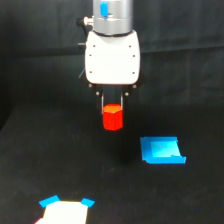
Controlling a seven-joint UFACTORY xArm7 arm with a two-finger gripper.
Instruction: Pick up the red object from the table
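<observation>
The red object (113, 118) is a small red-orange hexagonal block, hanging directly under the white gripper body in the upper middle of the exterior view. My gripper (113, 107) is shut on the block's top, its dark fingers flanking it. The block's lower half shows below the fingers. It appears lifted off the black table (60, 160), though the dark surface makes the gap hard to judge.
A flat bright blue patch (162, 150) lies on the table toward the exterior view's right, below the gripper's level. A white piece with blue corners (65, 210) sits at the bottom edge, left of centre.
</observation>
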